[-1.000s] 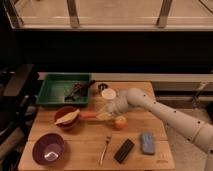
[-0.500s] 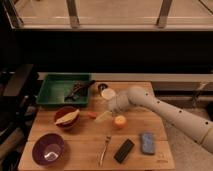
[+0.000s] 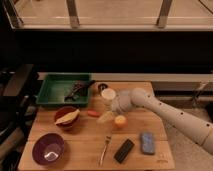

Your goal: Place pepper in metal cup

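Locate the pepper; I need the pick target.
In the camera view, the pepper lies on the table between the red bowl and the gripper, in front of the green tray.

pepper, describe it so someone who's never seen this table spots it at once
On the wooden table, look just in front of the green tray. The pepper lies between the red bowl and the gripper: slender, orange-red, tapering, unlike the round yellow-orange fruit.

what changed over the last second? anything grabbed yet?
The arm shifted slightly to the right of the picture, so the pincer seems to have backed a little off the pepper. It is open, low over the table, and holds nothing. The pepper, metal cup and everything else stayed put.
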